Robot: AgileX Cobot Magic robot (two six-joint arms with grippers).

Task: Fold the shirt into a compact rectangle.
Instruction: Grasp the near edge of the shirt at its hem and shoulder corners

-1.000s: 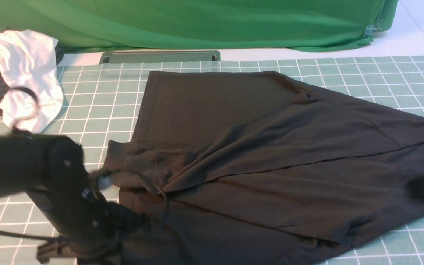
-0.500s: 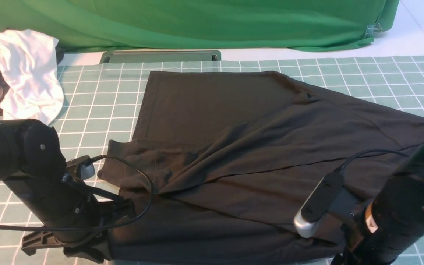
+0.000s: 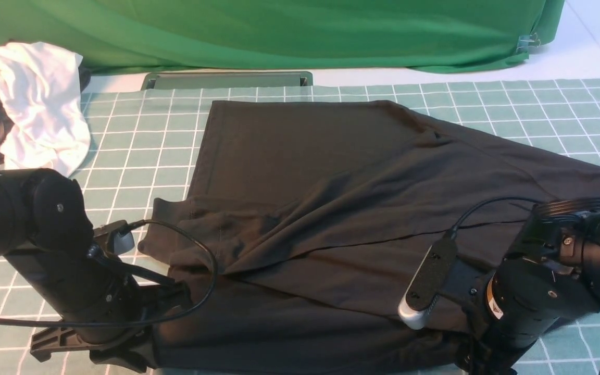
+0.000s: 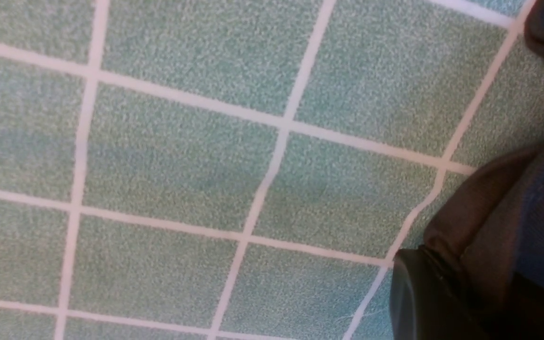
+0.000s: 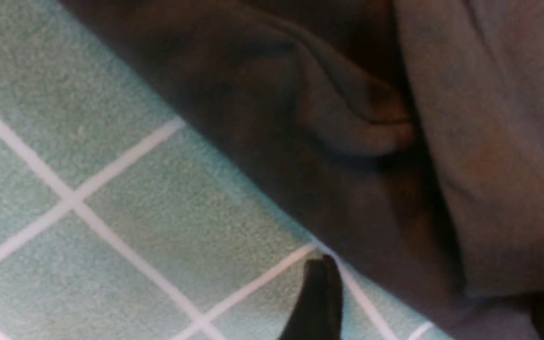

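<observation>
The black shirt (image 3: 331,208) lies spread over the green grid mat (image 3: 138,146), with one layer folded over across its middle and a sleeve bunched at the left. Its logo and neck label are hidden. My left gripper (image 4: 470,293) is low at the shirt's near left edge (image 4: 498,226), shut on a raised fold of the cloth. My right gripper (image 5: 437,302) is down at the near right edge. It is open, with one fingertip (image 5: 320,288) on the bare mat and the shirt's edge (image 5: 347,198) lying between the fingers.
A crumpled white garment (image 3: 34,99) sits at the far left of the mat. A green backdrop cloth (image 3: 279,31) hangs along the back, with a grey slot (image 3: 227,79) in front of it. Bare mat shows to the left of the shirt and at the far right.
The right arm has come in from the right and lowered to the shirt's near right edge. The left arm shifted slightly at the near left edge, then stayed still.
</observation>
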